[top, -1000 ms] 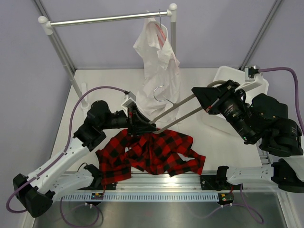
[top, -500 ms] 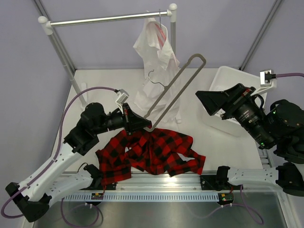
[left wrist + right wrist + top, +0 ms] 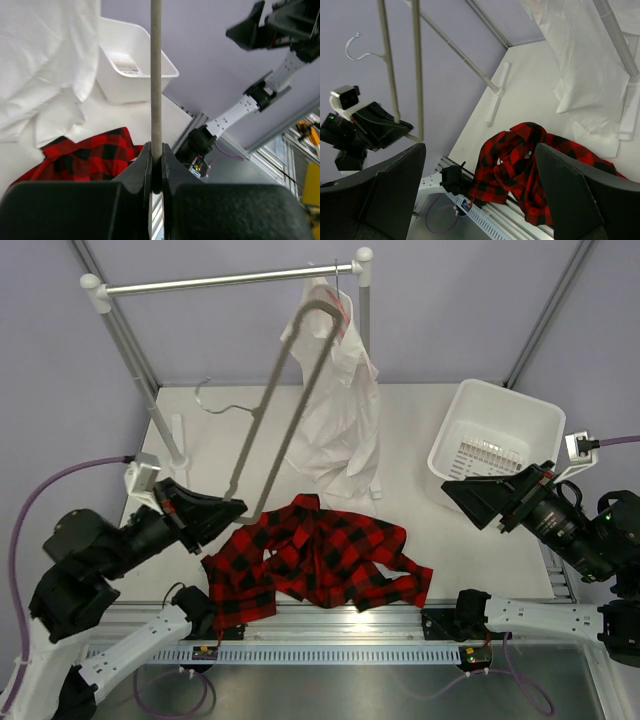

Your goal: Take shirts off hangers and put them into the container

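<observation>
Left wrist view has my left gripper (image 3: 156, 150) clenched tight on one thin bar of the grey-brown hanger (image 3: 156, 75), which runs straight up out of the jaws. From the top camera that hanger stands bare and raised above the table (image 3: 420, 420). Its metal hook (image 3: 215, 405) points left, and its far end overlaps the white shirt (image 3: 340, 410); I cannot tell whether they touch. It looks stiff and light, so I judge a pinch at one end will hold it, though the long bar may swing. My right gripper (image 3: 480, 190) is spread wide with nothing in it, hovering just in front of the white laundry basket (image 3: 452, 440), which shows no cloth inside. The red-and-black plaid shirt (image 3: 320, 560) lies crumpled on the table between the arms, free of any hanger. I reckon it is soft and floppy, best taken by a thick bunched fold near its middle so less trails. The white shirt hangs on the pink hanger (image 3: 340, 310) from the silver rail (image 3: 230, 278). It looks thin and probably slippery, so I would grip it at the shoulder.
</observation>
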Robot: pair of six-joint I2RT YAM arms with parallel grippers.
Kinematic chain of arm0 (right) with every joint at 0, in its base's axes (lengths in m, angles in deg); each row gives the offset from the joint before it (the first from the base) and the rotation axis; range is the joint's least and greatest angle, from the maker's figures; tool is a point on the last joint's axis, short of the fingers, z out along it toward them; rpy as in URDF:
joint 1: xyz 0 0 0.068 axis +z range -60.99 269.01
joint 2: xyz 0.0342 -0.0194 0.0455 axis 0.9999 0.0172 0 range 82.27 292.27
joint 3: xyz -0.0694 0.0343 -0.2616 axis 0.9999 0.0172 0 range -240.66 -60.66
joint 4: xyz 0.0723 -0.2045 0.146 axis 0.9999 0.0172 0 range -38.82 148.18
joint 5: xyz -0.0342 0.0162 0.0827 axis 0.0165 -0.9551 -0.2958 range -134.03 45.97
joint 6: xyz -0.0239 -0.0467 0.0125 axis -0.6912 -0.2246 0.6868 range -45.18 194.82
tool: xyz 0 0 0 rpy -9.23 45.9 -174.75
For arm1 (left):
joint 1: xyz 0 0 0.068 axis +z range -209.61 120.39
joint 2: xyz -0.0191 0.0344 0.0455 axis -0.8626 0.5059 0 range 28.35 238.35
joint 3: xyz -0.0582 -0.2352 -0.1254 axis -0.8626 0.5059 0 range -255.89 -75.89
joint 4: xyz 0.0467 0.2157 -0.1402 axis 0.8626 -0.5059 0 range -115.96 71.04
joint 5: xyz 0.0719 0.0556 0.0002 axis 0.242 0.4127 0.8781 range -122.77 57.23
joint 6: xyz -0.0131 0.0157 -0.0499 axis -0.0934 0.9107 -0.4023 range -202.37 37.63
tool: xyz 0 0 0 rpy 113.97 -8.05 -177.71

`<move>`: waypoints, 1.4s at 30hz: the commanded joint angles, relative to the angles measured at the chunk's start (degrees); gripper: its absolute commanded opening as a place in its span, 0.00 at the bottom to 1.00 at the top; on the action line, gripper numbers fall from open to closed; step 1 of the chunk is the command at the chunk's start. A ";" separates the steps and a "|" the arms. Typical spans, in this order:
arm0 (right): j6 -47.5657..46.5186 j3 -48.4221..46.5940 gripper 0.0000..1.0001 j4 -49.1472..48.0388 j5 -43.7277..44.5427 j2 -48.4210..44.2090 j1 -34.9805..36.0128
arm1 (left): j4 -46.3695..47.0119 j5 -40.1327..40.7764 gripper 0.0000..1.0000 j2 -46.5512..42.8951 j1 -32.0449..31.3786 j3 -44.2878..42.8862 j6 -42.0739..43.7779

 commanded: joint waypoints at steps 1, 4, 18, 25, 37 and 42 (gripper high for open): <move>1.44 2.79 0.99 3.80 -0.87 -2.28 0.06 | -10.89 17.99 0.00 -0.81 -0.07 -8.53 2.10; 1.35 4.02 0.99 4.34 -2.28 -3.25 0.06 | -20.03 32.05 0.00 1.21 -0.07 -16.35 1.75; 0.39 4.20 1.00 7.15 -2.10 -6.68 0.15 | -36.56 36.44 0.00 31.71 -0.07 -41.23 5.70; -0.49 5.70 0.99 7.85 -1.93 -9.05 0.06 | -36.58 32.73 0.00 33.66 0.11 -42.74 6.67; -0.93 5.53 1.00 8.29 -6.58 -6.77 0.06 | -32.09 15.88 0.00 46.30 12.82 -54.68 16.07; -2.25 4.21 0.99 9.69 -5.62 -6.25 0.06 | -31.13 7.88 0.00 52.62 18.47 -61.63 17.83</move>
